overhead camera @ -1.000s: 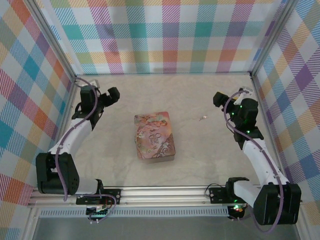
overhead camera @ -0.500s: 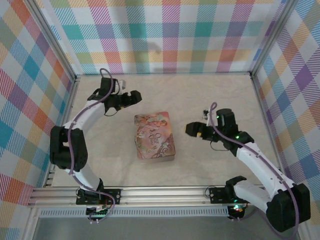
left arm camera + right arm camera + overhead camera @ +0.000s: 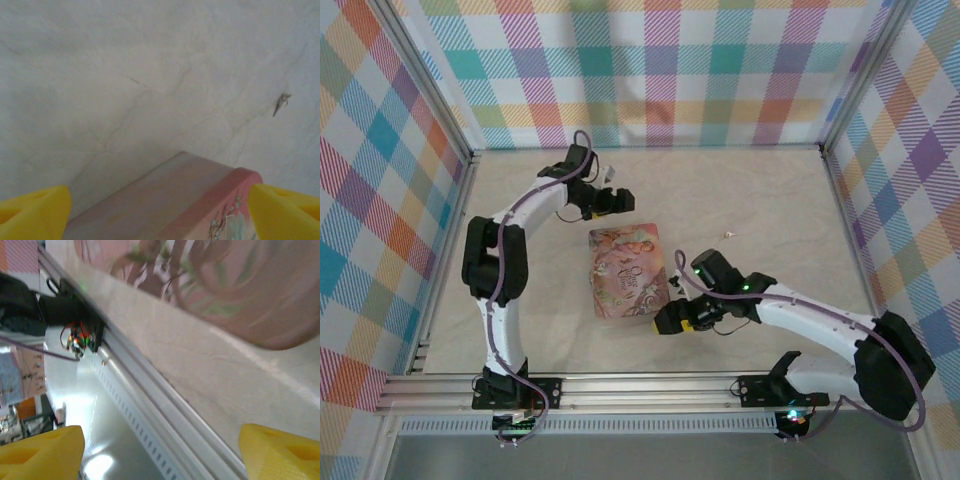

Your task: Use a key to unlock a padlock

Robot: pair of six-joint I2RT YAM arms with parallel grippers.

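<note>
Tin lidded, possible key well apart

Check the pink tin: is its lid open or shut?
Shut. The tin lies flat, printed top flush with its sides all round; no gap or interior shows from above.

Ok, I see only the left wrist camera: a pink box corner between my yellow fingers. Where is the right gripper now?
Observer: The right gripper is open, at the near right corner of the pink tin.
Operator: And the small metal piece on my right side?
Observer: From above, the small metal piece lies alone on the table, right of the tin and apart from both arms. It is too small to say whether it is the key.
</note>
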